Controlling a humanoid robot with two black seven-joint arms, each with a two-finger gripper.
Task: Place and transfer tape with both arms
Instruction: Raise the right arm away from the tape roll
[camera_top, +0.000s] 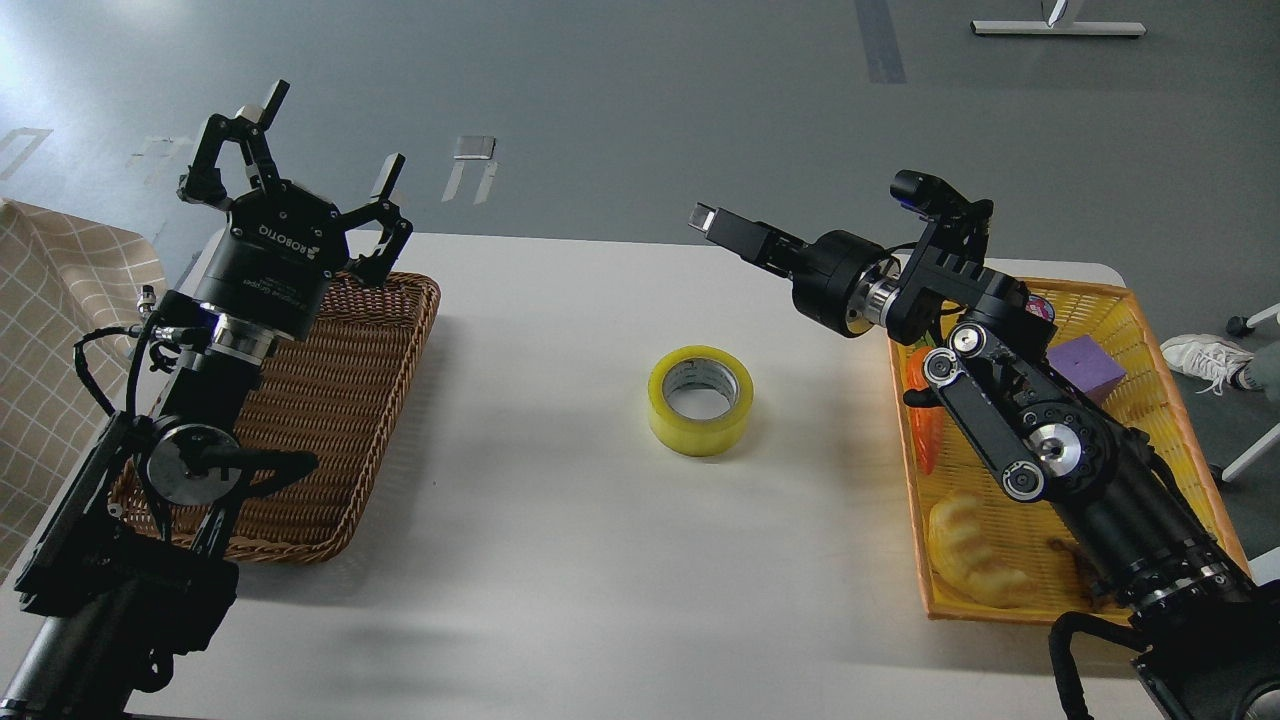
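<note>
One roll of tape (700, 399) lies flat on the white table (560, 560), core opening facing up, at about the centre of the view, alone and well apart from both arms. Two black arms are in view. The left arm (190, 400) enters from 8 o'clock and rises over one brown wicker basket (370, 400) at 9 o'clock; the left gripper (322, 142) points up toward 1 o'clock with its two fingers spread wide, holding nothing. The right arm (1040, 440) enters from 4 o'clock and crosses one yellow plastic basket (1110, 300) at 3 o'clock. The right gripper (712, 219) reaches out toward 10 o'clock, above the table, up and to the right of the tape and not touching it; it is seen edge-on, so whether its fingers are parted or closed cannot be told. Nothing shows between them. The wicker basket's visible part holds nothing. In the yellow basket: one purple block (1088, 366) near its far end, one orange item (925, 425) along its left wall, partly hidden by the arm, and one pale yellow ridged croissant-like toy (975, 565) at its near end. One checked cloth (60, 320) sits at the left edge, beyond the table. One white shoe (1205, 357) shows on the grey floor at the right edge.
</note>
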